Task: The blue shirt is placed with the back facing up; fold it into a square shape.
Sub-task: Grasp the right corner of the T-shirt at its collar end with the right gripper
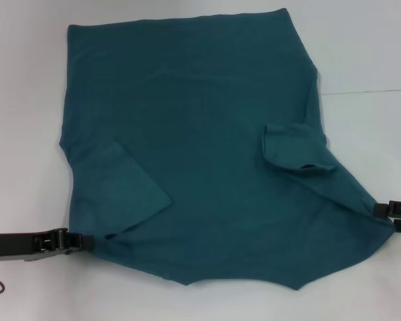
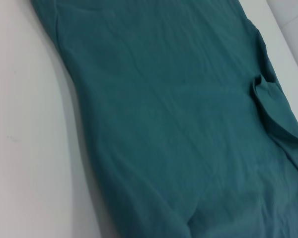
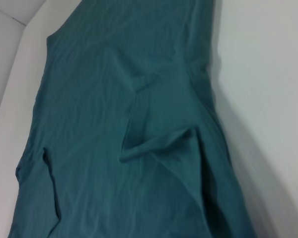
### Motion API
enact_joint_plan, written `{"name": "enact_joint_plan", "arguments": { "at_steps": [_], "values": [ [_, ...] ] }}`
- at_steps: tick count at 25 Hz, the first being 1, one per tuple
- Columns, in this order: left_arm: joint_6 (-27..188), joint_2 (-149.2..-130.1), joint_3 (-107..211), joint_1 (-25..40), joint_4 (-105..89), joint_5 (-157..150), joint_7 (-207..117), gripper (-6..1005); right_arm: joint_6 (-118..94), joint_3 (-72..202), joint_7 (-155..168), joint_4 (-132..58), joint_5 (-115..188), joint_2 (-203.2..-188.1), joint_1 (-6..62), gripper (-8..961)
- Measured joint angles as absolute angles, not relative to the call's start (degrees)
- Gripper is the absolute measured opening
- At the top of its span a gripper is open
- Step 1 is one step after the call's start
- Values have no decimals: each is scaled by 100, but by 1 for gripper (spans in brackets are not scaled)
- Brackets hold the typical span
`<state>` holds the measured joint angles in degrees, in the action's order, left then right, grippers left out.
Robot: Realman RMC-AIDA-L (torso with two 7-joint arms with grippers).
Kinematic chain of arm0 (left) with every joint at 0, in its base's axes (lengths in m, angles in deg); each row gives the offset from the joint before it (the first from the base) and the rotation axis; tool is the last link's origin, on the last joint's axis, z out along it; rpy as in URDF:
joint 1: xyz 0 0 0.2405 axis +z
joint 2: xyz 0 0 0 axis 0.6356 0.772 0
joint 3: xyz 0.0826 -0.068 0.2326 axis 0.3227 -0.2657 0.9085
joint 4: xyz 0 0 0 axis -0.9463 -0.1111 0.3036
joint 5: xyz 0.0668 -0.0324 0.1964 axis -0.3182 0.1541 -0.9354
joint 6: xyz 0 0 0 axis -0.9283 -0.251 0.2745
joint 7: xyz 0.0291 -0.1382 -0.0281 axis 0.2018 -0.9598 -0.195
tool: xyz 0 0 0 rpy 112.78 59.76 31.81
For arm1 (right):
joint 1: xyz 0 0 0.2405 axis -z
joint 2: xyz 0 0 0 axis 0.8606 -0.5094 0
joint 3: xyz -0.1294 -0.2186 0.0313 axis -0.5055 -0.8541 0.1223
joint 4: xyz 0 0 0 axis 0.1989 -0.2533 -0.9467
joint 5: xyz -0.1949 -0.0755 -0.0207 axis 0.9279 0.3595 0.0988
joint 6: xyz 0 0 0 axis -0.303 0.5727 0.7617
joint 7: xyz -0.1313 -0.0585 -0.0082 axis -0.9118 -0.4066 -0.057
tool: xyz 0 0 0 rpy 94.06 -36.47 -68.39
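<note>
Cloth: the blue shirt [image 1: 200, 134] is soft, light; you must expect sagging.
Hold: left gripper [image 1: 80, 242] clamped on a near corner, right gripper closing on the other.

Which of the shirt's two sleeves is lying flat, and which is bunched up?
The sleeve on the robot's left lies flat; the right one is bunched up.

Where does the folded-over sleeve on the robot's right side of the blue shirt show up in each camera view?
Head view: the folded sleeve lies right of centre on the blue shirt, ahead of the right gripper.
Left wrist view: the sleeve is a bunched fold near the right edge.
Right wrist view: the sleeve lies mid-picture, its open cuff facing the camera.
Shared landmark: the sleeve's curled cuff edge.
</note>
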<state>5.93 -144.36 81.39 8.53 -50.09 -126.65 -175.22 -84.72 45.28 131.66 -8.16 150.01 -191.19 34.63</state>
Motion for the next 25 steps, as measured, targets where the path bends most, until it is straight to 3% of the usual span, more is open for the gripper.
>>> {"name": "enact_joint_plan", "arguments": {
  "at_steps": [11, 14, 25],
  "values": [
    [612, -14442, 8139, 852, -5009, -12638, -17520, 50, -8241, 4448, 13077, -817, 15012, -19247, 3404, 723],
    [612, -14442, 8139, 852, -5009, -12638, -17520, 50, -8238, 4434, 13085, -779, 15014, -19264, 3421, 516],
    [646, -14446, 8139, 830, -5009, -12625, -17520, 49, -8205, 4455, 13060, -772, 15017, -19269, 3492, 229]
  ]
}}
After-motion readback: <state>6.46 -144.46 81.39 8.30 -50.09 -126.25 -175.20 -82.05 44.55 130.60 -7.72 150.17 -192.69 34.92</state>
